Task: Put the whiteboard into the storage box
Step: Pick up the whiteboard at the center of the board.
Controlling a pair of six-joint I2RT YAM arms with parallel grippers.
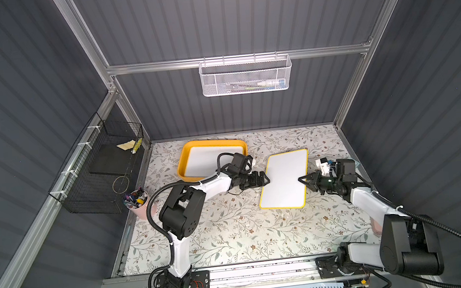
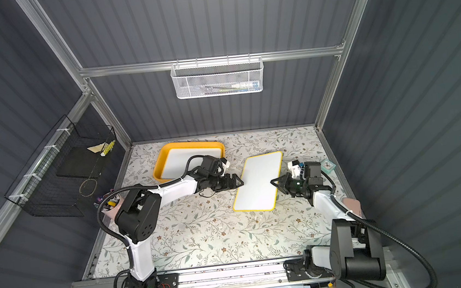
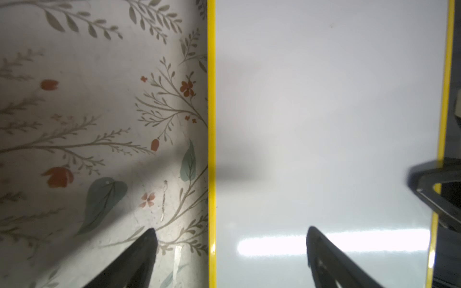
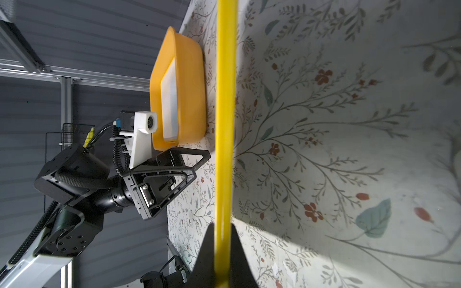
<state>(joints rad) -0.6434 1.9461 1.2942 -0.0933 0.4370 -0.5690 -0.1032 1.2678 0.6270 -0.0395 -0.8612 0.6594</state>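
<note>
- Wire basket, black, hangs at far left, holding a dark slab and a pale scrap.
- Pink cup beside it holds markers.
- The storage box sits at the table's back left, with a white board lying inside.
- My left gripper has its jaws apart, astride the whiteboard's left edge.
- That whiteboard is outside the box, to its right.
- My right gripper is clamped on its right edge.
</note>
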